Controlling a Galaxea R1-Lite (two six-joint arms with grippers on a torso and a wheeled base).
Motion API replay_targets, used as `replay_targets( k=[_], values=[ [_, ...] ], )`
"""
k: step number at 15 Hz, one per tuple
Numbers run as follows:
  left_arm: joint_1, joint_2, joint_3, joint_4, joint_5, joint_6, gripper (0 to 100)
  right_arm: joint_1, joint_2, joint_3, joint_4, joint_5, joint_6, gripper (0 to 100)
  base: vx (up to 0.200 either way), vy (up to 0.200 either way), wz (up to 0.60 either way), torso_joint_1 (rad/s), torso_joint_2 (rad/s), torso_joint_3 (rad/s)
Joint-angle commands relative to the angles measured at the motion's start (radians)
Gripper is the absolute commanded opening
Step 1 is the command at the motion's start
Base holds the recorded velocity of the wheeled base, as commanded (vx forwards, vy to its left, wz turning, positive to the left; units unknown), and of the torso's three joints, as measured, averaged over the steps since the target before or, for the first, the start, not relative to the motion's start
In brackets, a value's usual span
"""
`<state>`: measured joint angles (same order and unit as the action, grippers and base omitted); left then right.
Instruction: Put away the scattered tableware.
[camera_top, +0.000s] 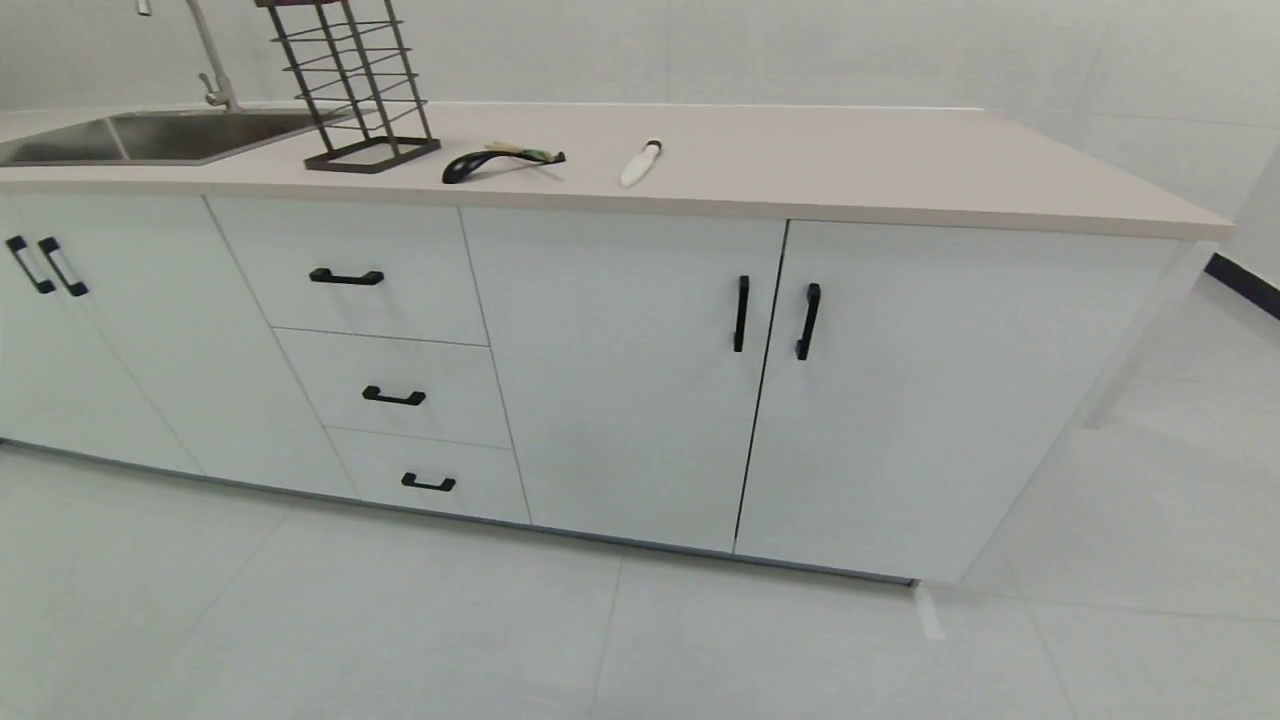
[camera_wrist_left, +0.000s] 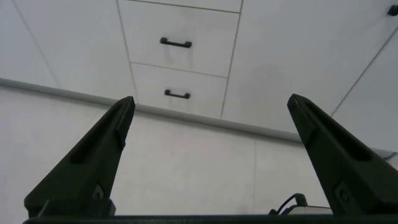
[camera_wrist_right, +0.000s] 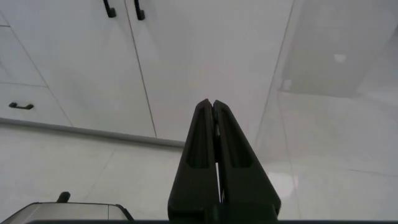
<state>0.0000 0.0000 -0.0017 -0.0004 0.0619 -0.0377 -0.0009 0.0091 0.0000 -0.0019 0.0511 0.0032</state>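
White bench (camera_top: 800, 170) carries black spoon (camera_top: 490, 163), white utensil (camera_top: 640, 163); likely approach stage. Left end effector (camera_wrist_left: 211, 99) spread wide, right end effector (camera_wrist_right: 213, 104) pinched together, empty; next, close in.

White cabinets (camera_top: 620, 370) (3 drawers (camera_top: 390, 390), black handles (camera_top: 740, 313)) stand under a pale countertop (camera_top: 850, 160) on grey floor tiles (camera_top: 400, 620), tiled wall (camera_top: 800, 50) behind.
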Motion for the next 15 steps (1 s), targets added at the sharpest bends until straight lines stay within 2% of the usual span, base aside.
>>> replay_targets(
  k=[1,4,9,12,15],
  values=[
    [0.0,0.0,0.0,0.0,0.001,-0.002,100,-0.001,0.003,0.0,-0.001,0.001,0.001,0,0.0,0.0,0.0,0.0,0.0,0.0],
    [0.0,0.0,0.0,0.0,0.001,-0.002,100,-0.001,0.003,0.0,-0.001,0.001,0.001,0,0.0,0.0,0.0,0.0,0.0,0.0],
    [0.0,0.0,0.0,0.0,0.001,-0.002,100,-0.001,0.003,0.0,-0.001,0.001,0.0,0,0.0,0.0,0.6,0.001,0.01,0.002],
    [0.0,0.0,0.002,0.0,0.001,-0.002,100,-0.001,0.003,0.0,-0.001,0.001,0.003,0,0.0,0.0,0.0,0.0,0.0,0.0],
    [0.0,0.0,0.0,0.0,0.001,-0.002,100,-0.001,0.003,0.0,-0.001,0.001,0.003,0,0.0,0.2,0.0,0.001,0.0,0.004]
  ],
)
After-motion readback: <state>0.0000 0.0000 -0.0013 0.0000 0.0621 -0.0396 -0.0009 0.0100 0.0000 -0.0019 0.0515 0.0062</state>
